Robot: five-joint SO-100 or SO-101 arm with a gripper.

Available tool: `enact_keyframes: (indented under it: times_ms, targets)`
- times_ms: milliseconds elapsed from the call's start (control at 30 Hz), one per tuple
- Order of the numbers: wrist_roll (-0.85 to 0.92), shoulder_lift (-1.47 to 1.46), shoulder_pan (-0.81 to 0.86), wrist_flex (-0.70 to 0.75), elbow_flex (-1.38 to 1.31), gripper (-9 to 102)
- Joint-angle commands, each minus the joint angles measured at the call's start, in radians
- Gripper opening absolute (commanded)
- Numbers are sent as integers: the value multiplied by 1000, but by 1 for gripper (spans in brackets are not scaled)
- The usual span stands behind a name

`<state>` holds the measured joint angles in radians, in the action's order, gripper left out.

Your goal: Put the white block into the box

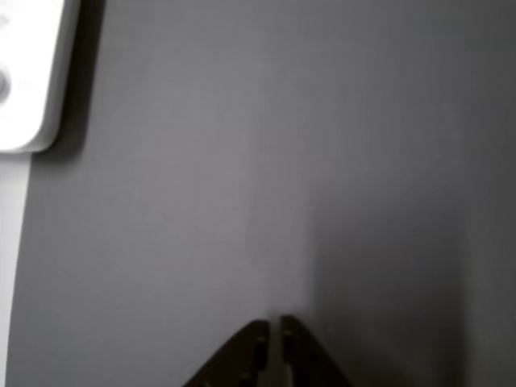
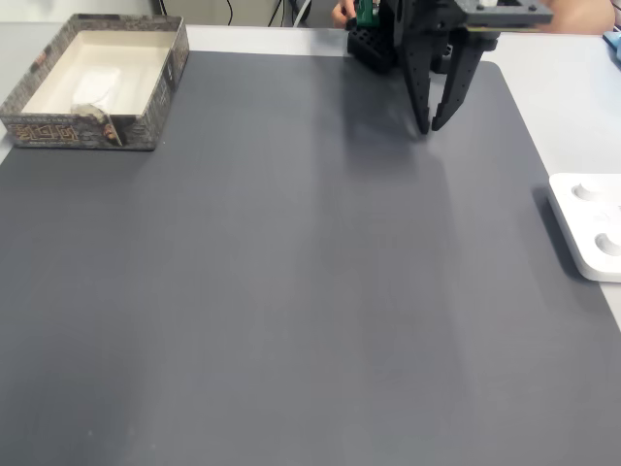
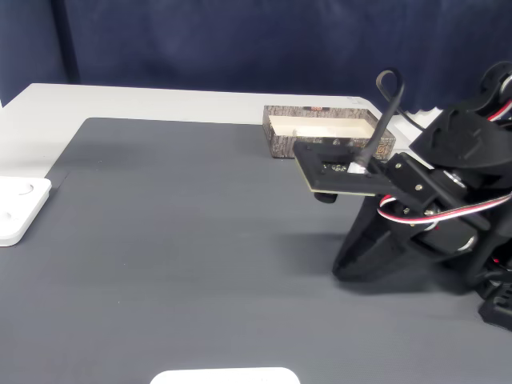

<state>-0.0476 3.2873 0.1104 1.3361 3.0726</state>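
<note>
The box (image 2: 58, 129), with a speckled grey-brown rim and an off-white inside, stands at the far left corner of the dark mat in a fixed view. A paler oblong patch on its floor looks like the white block (image 2: 97, 80), though its outline is faint. My gripper (image 2: 432, 126) hangs over the mat's far right part, well away from the box, its tips almost together with nothing between them. The other view shows the same narrow slit between the fingertips (image 1: 274, 324) above bare mat. In another fixed view the gripper (image 3: 344, 270) points down in front of the box (image 3: 276, 144).
A flat white device with round marks (image 2: 592, 233) lies at the mat's right edge, also seen as the device (image 1: 28, 72) and the device (image 3: 16, 210). Another flat white object (image 3: 224, 376) sits at the near edge. The grey mat (image 2: 291, 291) is wide and bare.
</note>
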Motion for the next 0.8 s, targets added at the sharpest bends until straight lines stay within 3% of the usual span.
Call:
enact_keyframes:
  times_ms: [0,600,767]
  targets:
    - [11,37,28,-18,20,-2]
    - [83,37,26,-5,20,-2]
    - [83,37,-43,-5,20,-2]
